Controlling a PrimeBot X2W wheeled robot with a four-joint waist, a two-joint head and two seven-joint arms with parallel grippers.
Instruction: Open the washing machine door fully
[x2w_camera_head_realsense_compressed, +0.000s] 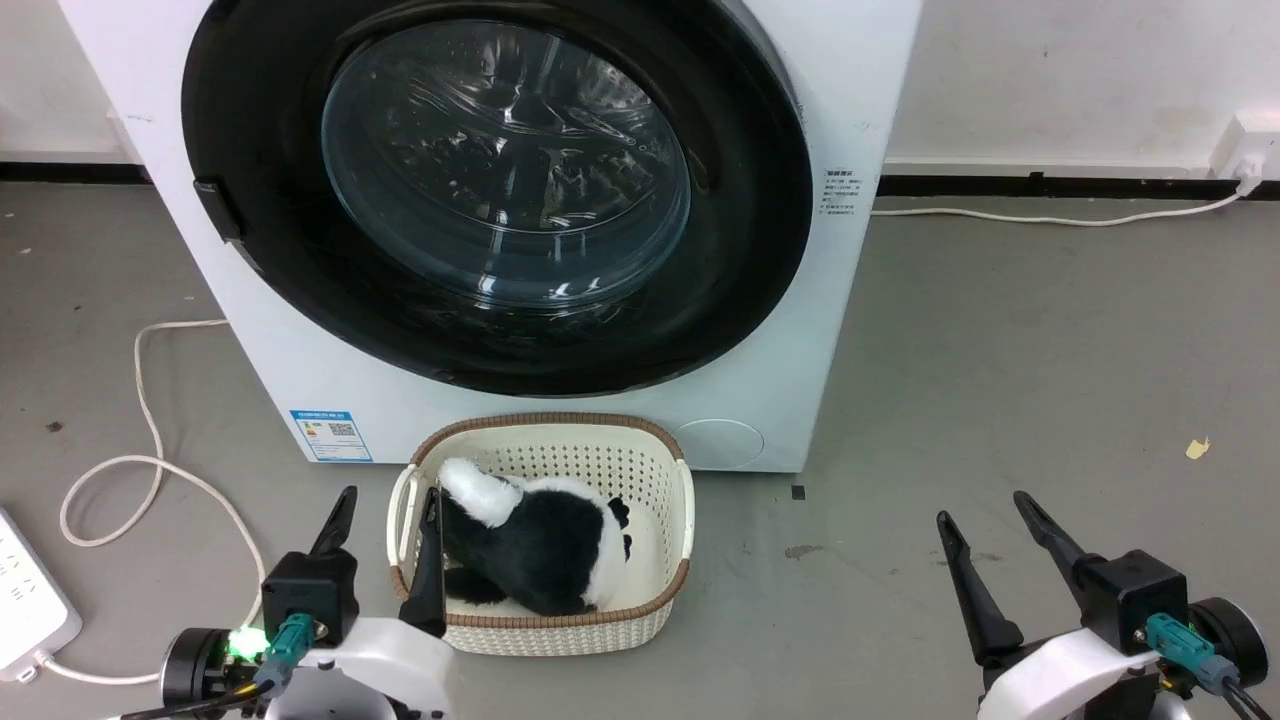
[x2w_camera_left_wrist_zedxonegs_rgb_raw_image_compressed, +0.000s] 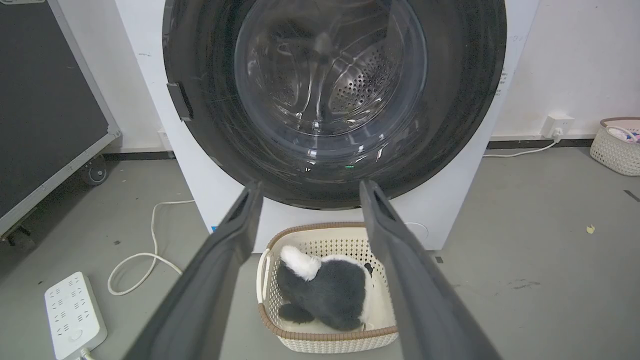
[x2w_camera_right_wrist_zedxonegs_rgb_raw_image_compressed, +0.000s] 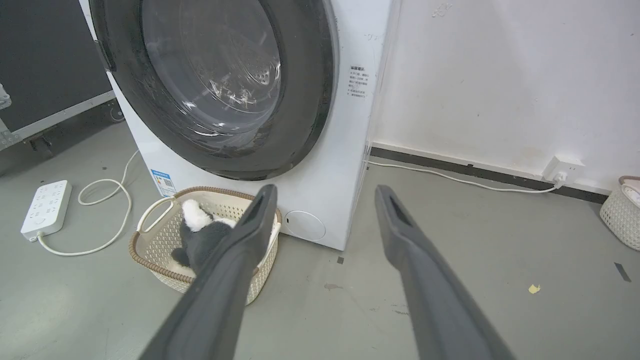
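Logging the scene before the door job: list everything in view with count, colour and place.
washing machine: 1, white, against the wall
washing machine door: 1, glossy black with clear glass centre, on the machine's front, looks shut
basket: 1, cream with brown rim, floor before the machine
plush toy: 1, black and white, in that basket
second basket: 1, cream, floor by the wall, far right
power strip: 1, white, floor left of the machine
cables: 2, white, one looped at left, one along the wall at right
wheeled case: 1, black, left of the machine
left pincer: 1, dark, open, low left, near the basket
right pincer: 1, dark, open, low right, over bare floor
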